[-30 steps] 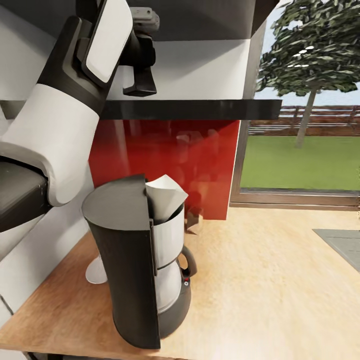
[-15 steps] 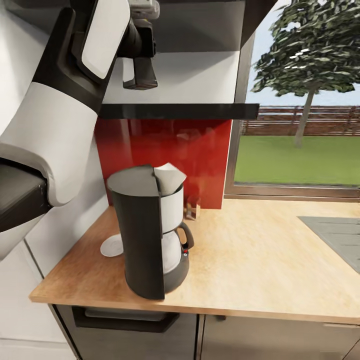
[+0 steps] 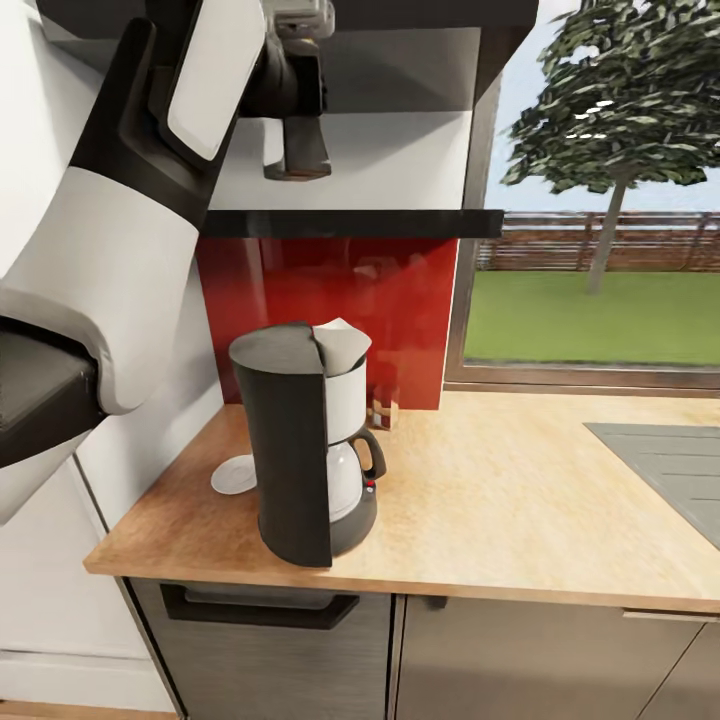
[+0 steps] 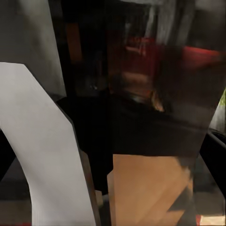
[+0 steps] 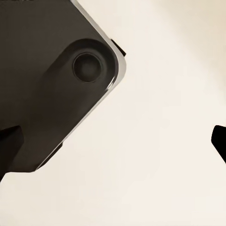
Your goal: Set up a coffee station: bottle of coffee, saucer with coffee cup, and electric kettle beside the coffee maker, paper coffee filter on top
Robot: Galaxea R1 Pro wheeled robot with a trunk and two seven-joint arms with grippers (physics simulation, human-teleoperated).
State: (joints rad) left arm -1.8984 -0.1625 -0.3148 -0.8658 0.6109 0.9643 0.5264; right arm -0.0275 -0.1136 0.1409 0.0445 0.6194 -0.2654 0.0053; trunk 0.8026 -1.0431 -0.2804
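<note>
Left arm raised above the shelf, coffee machine loaded on the bench.

The tall black drip coffee maker (image 3: 300, 450) stands near the left end of the long light wood bench (image 3: 520, 500), its glass carafe seated under the white housing, and 1 pale paper coffee filter (image 3: 340, 345) sits in the housing's top, tilted. The small flat white saucer (image 3: 233, 474) lies on the bench just behind and left of the machine, holding nothing that can be seen. The thin glossy black kitchen shelf (image 3: 380, 223) runs across the red wall panel (image 3: 400, 290) above. The left gripper (image 3: 295, 150) hangs above the shelf; whether its jaws are parted I cannot tell. The right gripper (image 5: 113, 146) shows 2 dark fingertips well apart with nothing between them, facing a pale surface.
</note>
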